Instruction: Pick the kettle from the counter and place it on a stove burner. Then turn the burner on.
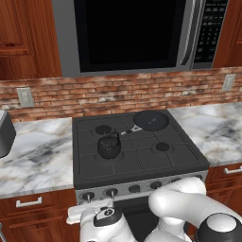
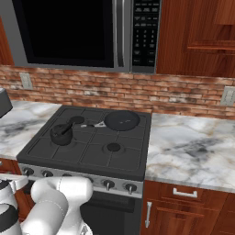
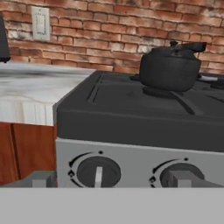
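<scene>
The squat black kettle (image 1: 109, 145) (image 2: 61, 134) (image 3: 169, 68) stands upright on the cooktop's front-left stove burner (image 3: 161, 92), whose cap just shows under its base. My gripper (image 3: 111, 180) hangs low in front of the stove's control panel, open and holding nothing. One fingertip (image 3: 41, 179) rises left of the leftmost knob (image 3: 97, 171) (image 1: 88, 195); the other is by the second knob (image 3: 179, 177) (image 1: 111, 192). My white hand (image 1: 101, 216) sits just below the panel. The marble counter (image 1: 38, 151) (image 2: 193, 142) flanks the stove on both sides.
A flat black round pan (image 1: 151, 120) (image 2: 121, 120) lies on the back-right burner, its handle pointing towards the kettle. A microwave (image 1: 132, 33) hangs above the stove. A dark appliance (image 1: 4, 132) stands on the left counter. Wooden drawers (image 1: 28, 203) sit beside the oven front.
</scene>
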